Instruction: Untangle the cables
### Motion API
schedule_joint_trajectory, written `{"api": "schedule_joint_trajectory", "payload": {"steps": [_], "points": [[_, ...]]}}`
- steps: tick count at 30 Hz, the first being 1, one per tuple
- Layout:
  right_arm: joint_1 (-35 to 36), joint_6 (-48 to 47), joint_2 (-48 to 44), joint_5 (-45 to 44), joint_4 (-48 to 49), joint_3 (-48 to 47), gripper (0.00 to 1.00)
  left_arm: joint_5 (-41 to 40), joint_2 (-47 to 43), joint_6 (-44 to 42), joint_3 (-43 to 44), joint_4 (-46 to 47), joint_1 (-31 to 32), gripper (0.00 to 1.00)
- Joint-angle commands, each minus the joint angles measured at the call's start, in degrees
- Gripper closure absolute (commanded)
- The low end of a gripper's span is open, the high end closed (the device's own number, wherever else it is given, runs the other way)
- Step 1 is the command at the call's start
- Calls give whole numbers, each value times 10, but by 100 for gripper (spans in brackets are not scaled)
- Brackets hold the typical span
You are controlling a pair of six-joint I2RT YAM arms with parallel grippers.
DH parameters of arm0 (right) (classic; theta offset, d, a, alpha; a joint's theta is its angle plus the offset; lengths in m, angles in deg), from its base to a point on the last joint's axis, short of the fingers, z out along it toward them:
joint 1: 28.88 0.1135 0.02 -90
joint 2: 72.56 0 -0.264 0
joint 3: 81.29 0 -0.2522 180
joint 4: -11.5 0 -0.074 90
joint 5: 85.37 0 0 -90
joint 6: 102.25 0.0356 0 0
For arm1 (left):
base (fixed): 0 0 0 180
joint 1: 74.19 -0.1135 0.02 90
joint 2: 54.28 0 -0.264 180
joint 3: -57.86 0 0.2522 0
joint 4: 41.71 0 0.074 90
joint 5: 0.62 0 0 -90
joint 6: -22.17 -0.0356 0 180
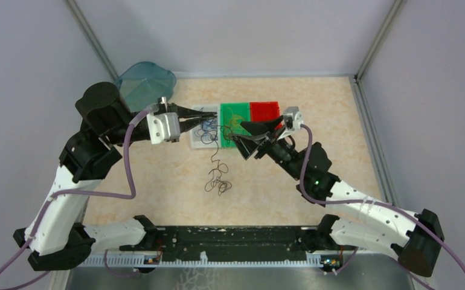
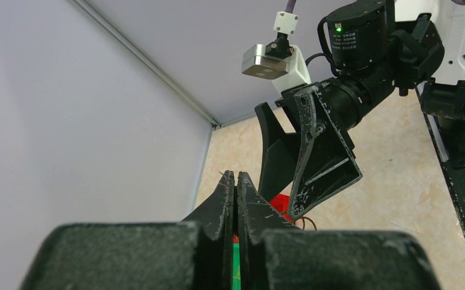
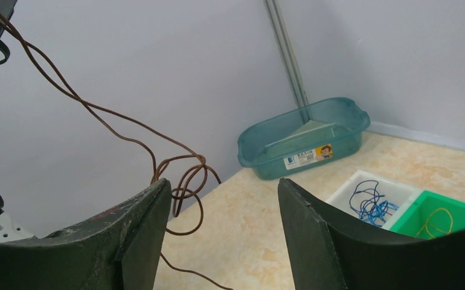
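My left gripper (image 1: 214, 122) is shut on the top end of a dark brown cable (image 1: 218, 180). The cable hangs down to a curly tangle resting on the table. In the left wrist view the jaws (image 2: 236, 176) are pressed together. In the right wrist view the brown cable (image 3: 185, 175) runs down from the upper left into loops beside my left finger. My right gripper (image 1: 242, 140) is open and empty (image 3: 224, 184), just right of the hanging cable. Blue cables (image 3: 369, 202) lie in a white tray (image 1: 198, 140). A yellow cable (image 3: 438, 223) lies in a green tray (image 1: 235, 115).
A red tray (image 1: 264, 110) adjoins the green one on its right. A teal plastic bin (image 1: 145, 81) stands in the far left corner, also in the right wrist view (image 3: 302, 136). Grey walls close the left, back and right sides.
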Motion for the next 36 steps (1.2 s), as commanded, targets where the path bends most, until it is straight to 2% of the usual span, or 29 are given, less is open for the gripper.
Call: {"api": "schedule_joint_trajectory", "payload": {"steps": [1, 10, 17, 21, 36], "points": [[-2, 19, 5, 1, 46, -24, 34, 15, -7, 1, 9, 0, 1, 96], [-2, 26, 2, 1, 24, -36, 36, 15, -6, 0, 10, -2, 1, 96], [-2, 19, -9, 40, -43, -49, 35, 14, -5, -1, 9, -3, 1, 96], [2, 3, -5, 17, -94, -66, 35, 16, -4, -1, 9, -3, 1, 95], [17, -19, 53, -17, -102, -102, 41, 20, -3, 0, 15, -3, 1, 95]]}}
